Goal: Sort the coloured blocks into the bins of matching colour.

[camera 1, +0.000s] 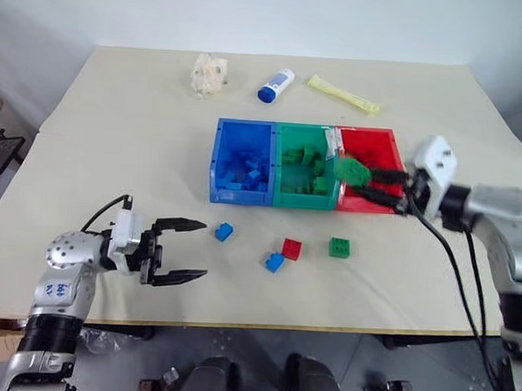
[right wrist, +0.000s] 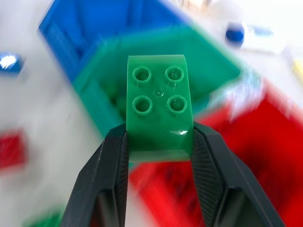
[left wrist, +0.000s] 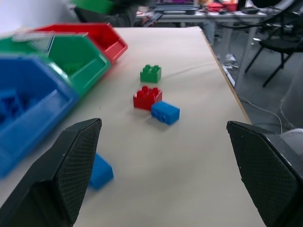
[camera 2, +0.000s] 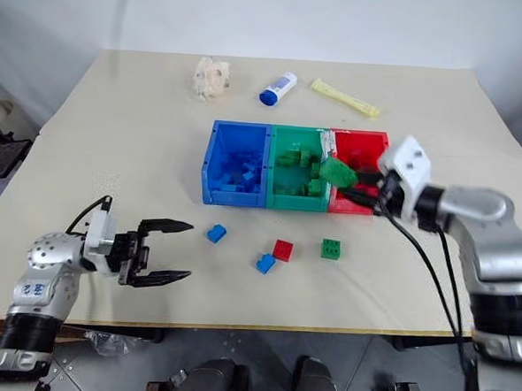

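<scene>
The beige table (camera 1: 116, 107) bears joined bins (camera 1: 305, 166), four loose blocks (camera 1: 281, 248), a bottle (camera 1: 276, 85), a yellow tube (camera 1: 343, 93) and perhaps crumpled paper (camera 1: 209, 74)

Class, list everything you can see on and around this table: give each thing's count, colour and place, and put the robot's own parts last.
table: one, beige, bears everything.
bins: three joined in a row, blue, green, red, mid-table; blue and green hold bricks.
loose blocks: two blue, one red, one green, in front of the bins.
held green block: one, above the green and red bins' shared edge.
bottle: one, white with blue cap, behind the bins.
yellow tube: one, beside the bottle.
crumpled cream thing: one, far side.
left gripper: open, near front edge.
right gripper: shut on the green block.
</scene>
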